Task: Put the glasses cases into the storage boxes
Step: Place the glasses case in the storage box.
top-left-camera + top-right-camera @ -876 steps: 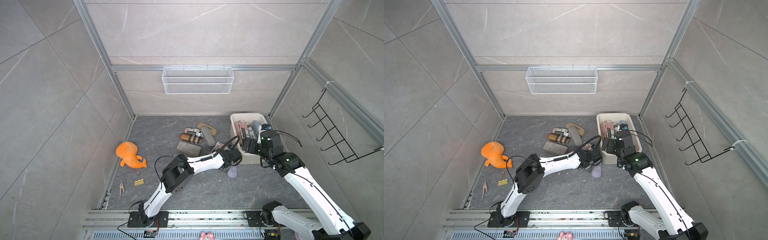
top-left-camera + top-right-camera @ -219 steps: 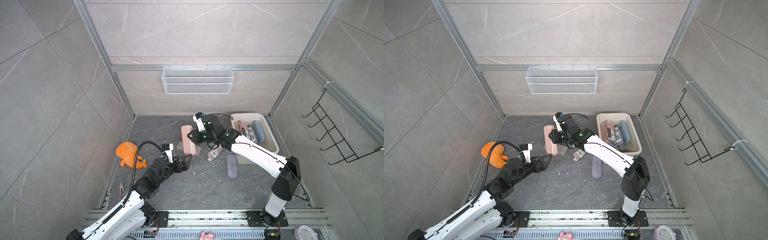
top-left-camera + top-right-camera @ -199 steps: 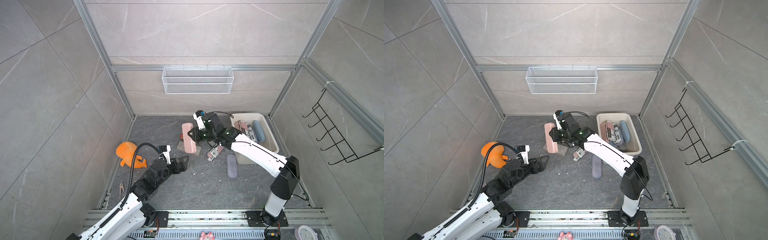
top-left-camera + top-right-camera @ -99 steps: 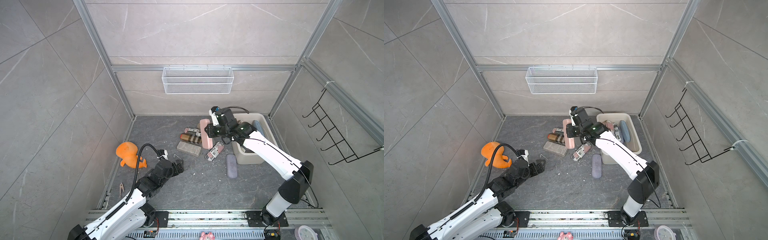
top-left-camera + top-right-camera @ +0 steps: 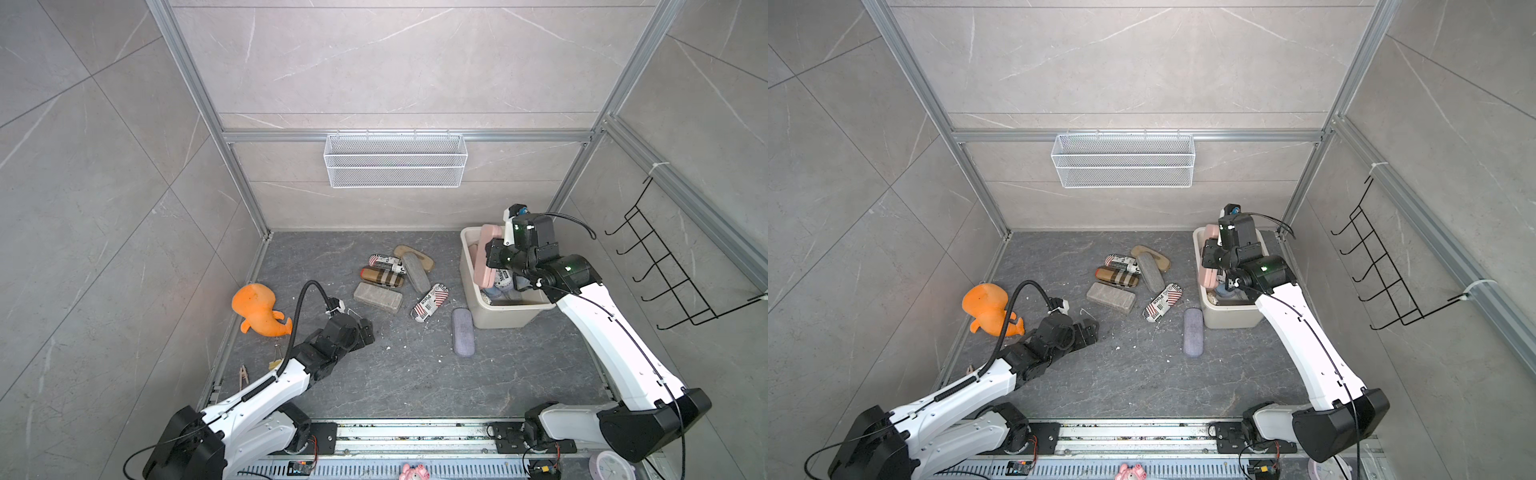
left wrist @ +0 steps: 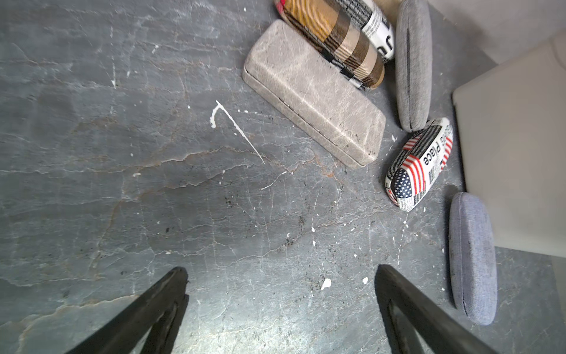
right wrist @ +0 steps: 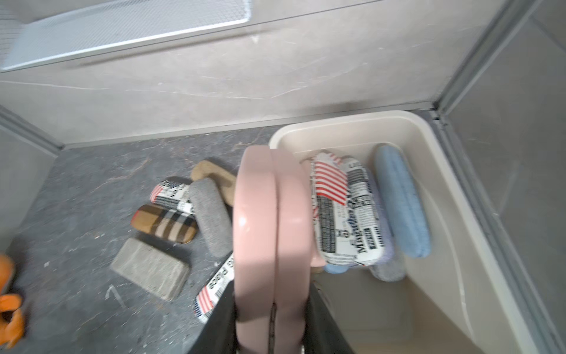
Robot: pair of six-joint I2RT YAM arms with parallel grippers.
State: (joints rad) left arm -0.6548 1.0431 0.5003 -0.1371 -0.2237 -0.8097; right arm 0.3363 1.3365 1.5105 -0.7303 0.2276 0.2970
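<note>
My right gripper (image 7: pixel 271 294) is shut on a pink glasses case (image 7: pixel 269 230), held on edge above the left rim of the cream storage box (image 5: pixel 505 318) at the back right. A newspaper-print case (image 7: pixel 343 211) and a blue case (image 7: pixel 401 202) lie inside the box. On the floor to its left lie a plaid case (image 6: pixel 333 33), a grey fabric case (image 6: pixel 413 64), a stone-grey boxy case (image 6: pixel 312 92) and a flag-print case (image 6: pixel 418 165). A lilac case (image 6: pixel 473 257) lies against the box wall. My left gripper (image 6: pixel 280 271) hangs open over bare floor, short of the pile.
An orange plush toy (image 5: pixel 257 309) lies by the left wall, with a clothespin (image 5: pixel 244 376) near the front-left corner. A white wire basket (image 5: pixel 395 166) hangs on the back wall and a black hook rack (image 5: pixel 673 270) on the right wall.
The right arm has carried the pink case from above the floor pile rightward to the box. The left arm has drawn back toward the front left, still open.
</note>
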